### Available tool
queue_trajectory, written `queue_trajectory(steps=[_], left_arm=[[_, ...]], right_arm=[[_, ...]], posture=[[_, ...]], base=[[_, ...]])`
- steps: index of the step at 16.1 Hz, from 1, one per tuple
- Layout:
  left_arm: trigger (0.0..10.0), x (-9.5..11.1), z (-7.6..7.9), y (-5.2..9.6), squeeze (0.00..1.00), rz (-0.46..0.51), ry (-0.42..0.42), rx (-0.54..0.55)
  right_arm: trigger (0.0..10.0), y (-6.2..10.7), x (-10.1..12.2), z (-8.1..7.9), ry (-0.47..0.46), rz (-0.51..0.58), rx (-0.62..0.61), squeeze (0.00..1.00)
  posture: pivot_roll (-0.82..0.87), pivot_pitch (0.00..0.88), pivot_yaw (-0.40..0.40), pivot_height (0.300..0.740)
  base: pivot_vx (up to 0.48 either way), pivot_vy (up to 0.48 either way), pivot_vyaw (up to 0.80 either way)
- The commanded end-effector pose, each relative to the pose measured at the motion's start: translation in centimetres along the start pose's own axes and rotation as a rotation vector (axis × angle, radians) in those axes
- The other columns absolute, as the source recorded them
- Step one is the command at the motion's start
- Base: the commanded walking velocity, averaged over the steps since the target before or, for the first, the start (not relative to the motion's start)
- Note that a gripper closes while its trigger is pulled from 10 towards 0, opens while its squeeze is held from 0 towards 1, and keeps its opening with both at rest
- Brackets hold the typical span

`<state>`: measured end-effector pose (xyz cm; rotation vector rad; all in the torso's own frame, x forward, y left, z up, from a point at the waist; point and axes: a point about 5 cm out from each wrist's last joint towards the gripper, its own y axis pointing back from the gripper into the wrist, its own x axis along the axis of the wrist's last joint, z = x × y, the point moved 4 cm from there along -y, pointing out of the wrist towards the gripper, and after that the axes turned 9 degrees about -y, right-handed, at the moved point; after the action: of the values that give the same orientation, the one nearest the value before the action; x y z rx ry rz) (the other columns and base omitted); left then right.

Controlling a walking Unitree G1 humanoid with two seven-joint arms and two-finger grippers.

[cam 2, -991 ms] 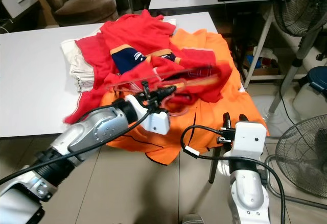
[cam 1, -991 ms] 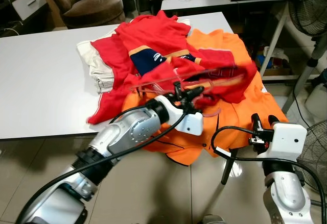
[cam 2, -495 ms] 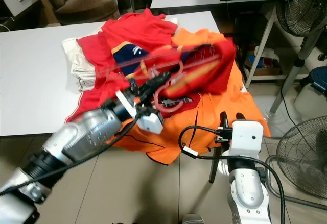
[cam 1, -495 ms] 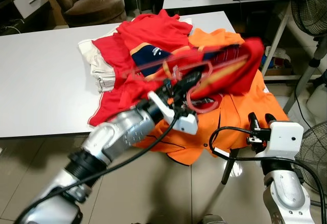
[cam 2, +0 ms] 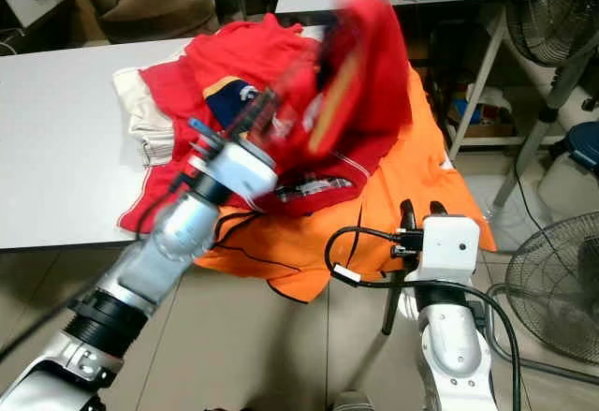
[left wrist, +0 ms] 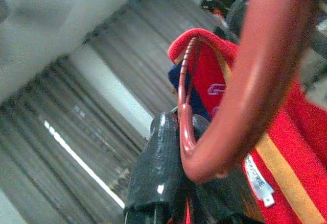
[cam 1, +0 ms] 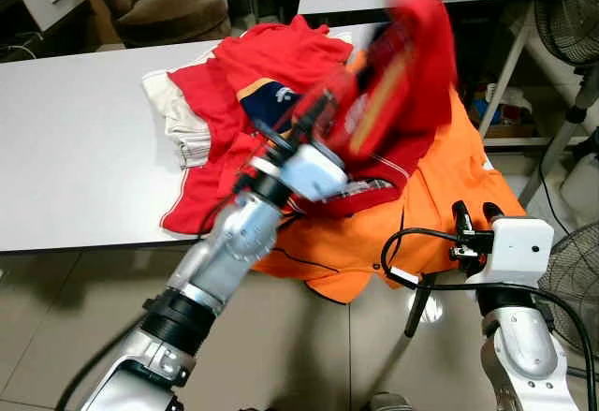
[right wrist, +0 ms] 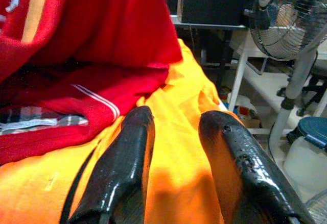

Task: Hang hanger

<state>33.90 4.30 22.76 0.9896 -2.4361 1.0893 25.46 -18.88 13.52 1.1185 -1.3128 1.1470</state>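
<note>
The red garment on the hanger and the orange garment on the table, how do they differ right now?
The red garment is lifted off the white table on a red plastic hanger clamped in the left gripper; the orange garment lies spread flat, draping over the edge. The red one has an orange stripe; the orange looks plain.

- A white table point(cam 1: 75, 149) carries a heap of clothes near its right end.
- A cream folded garment point(cam 1: 178, 116) lies flat on the tabletop at the heap's left edge.
- Red garments point(cam 1: 271, 55) lie piled beside and partly over it.
- An orange garment point(cam 1: 440, 196) spreads over the table's right corner and hangs off the front edge.
</note>
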Motion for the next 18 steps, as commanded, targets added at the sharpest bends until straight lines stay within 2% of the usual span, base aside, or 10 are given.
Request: queue_trajectory(steps=[1, 4, 7, 8, 10, 12, 14, 15, 16, 18], left_arm=[[10.0, 1.0, -2.3, -1.1, 0.00, 0.028, 0.060, 0.082], [10.0, 2.4, -5.2, -2.4, 0.00, 0.076, 0.114, 0.177], [10.0, 3.2, -8.4, -4.1, 0.00, 0.079, 0.280, 0.247], [10.0, 3.2, -8.5, -4.2, 0.00, 0.075, 0.307, 0.247], [10.0, 3.3, -7.9, -4.2, 0.00, 0.072, 0.375, 0.197], [10.0, 3.0, -6.0, -3.5, 0.00, 0.053, 0.413, 0.100], [10.0, 2.4, -3.2, -2.4, 0.00, 0.010, 0.485, -0.039], [10.0, 2.1, -2.0, -1.8, 0.00, -0.017, 0.526, -0.086], [10.0, 2.0, -1.8, -1.7, 0.00, -0.023, 0.537, -0.092], [10.0, 1.5, -1.1, -1.2, 0.00, -0.052, 0.571, -0.120]], right_arm=[[10.0, 0.1, -0.2, 0.0, -0.002, -0.011, 0.005, 0.00], [10.0, 0.0, -0.3, 0.0, -0.001, -0.013, 0.006, 0.00], [10.0, -0.3, -0.3, 0.1, 0.001, -0.007, 0.007, 0.00], [10.0, -0.3, -0.2, 0.1, 0.002, -0.004, 0.006, 0.00], [10.0, -0.8, 0.5, 0.4, 0.026, 0.023, -0.007, 0.00], [10.0, -2.4, 3.3, 0.7, 0.055, 0.119, 0.006, 0.00], [10.0, -4.1, 6.3, 0.3, 0.050, 0.218, 0.047, 0.00], [10.0, -4.9, 7.0, -0.1, 0.058, 0.245, 0.080, 1.00], [10.0, -5.2, 7.2, -0.3, 0.059, 0.250, 0.089, 1.00], [10.0, -6.8, 7.4, -0.8, 0.060, 0.253, 0.113, 1.00]], posture=[[-0.33, 0.070, 0.135, 0.740], [-0.33, 0.067, 0.134, 0.740], [-0.32, 0.064, 0.134, 0.740], [-0.32, 0.063, 0.134, 0.740], [-0.32, 0.062, 0.137, 0.740], [-0.32, 0.057, 0.143, 0.740], [-0.32, 0.053, 0.145, 0.740], [-0.32, 0.047, 0.146, 0.740], [-0.32, 0.047, 0.146, 0.740], [-0.32, 0.043, 0.144, 0.740]], base=[[0.000, 0.000, 0.00], [0.000, 0.000, 0.00], [0.000, 0.000, 0.00], [0.000, 0.000, 0.00], [0.000, 0.000, 0.00], [0.000, 0.000, 0.00], [0.000, 0.000, 0.00], [0.000, 0.000, 0.00], [0.000, 0.000, 0.00], [0.000, 0.000, 0.00]])
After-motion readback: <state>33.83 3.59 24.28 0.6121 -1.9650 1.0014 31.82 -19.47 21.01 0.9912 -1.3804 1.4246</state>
